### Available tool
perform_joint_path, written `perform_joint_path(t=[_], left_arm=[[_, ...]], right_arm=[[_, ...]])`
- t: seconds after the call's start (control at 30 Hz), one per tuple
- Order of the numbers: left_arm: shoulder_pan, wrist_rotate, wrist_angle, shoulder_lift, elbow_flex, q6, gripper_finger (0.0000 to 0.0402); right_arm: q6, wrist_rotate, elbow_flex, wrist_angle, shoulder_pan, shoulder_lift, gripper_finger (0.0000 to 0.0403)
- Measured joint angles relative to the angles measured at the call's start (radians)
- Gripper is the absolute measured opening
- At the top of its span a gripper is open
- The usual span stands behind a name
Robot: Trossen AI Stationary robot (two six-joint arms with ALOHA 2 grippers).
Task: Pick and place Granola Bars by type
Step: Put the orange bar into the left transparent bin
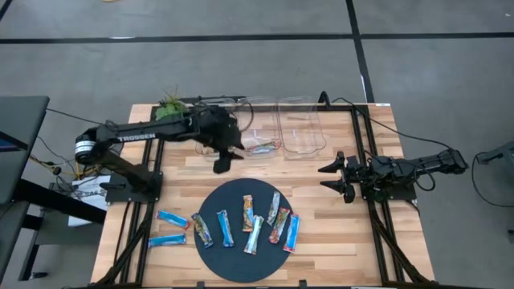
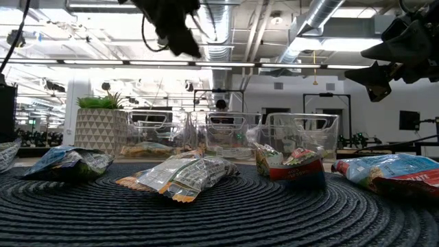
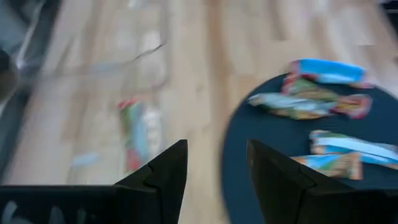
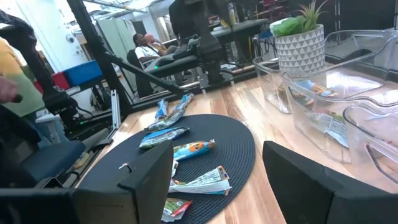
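the granola bars (image 1: pixel 249 221) are lying mostly in the lower middle of the high view, seven of them fanned across a round dark mat (image 1: pixel 245 265) on the wooden tabletop (image 1: pixel 337 233), with two bright blue ones sitting off the mat's left edge on the bare wood. one more multicoloured bar is resting inside the middle clear bin (image 1: pixel 257 128), just above the mat in the upper middle of the frame; a second clear bin (image 1: pixel 299 127) is standing just to its right, and another is showing to the left of the middle one beneath the left arm. the left gripper (image 1: pixel 221 160) is hanging over the near edge of the middle bin, left of centre in the high view, its jaws standing partly apart with nothing between them in the left wrist view, where the bar in the bin and the bars on the mat are showing beyond the fingers (image 3: pixel 165 177). the right gripper (image 1: pixel 332 177) is waiting at the right side of the tabletop, well apart from the bars, its jaws spread wide and holding nothing. a potted plant (image 1: pixel 169 108) is sitting at the upper left corner of the tabletop. in the right wrist view a person is sitting in the room behind.
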Motion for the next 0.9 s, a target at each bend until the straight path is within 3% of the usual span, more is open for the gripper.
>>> perform_joint_path(t=[0.33, 0.67, 0.9], left_arm=[[-0.222, -0.010, 0.045, -0.007, 0.000, 0.167, 0.0160], [-0.356, -0.209, -0.040, -0.006, 0.000, 0.528, 0.0160], [-0.402, -0.267, -0.115, 0.000, 0.000, 0.560, 0.0160]], right_arm=[[0.000, 0.000, 0.000, 0.000, 0.000, 0.000, 0.0244], [0.000, 0.000, 0.000, 0.000, 0.000, 0.000, 0.0244], [0.000, 0.000, 0.000, 0.000, 0.000, 0.000, 0.0244]])
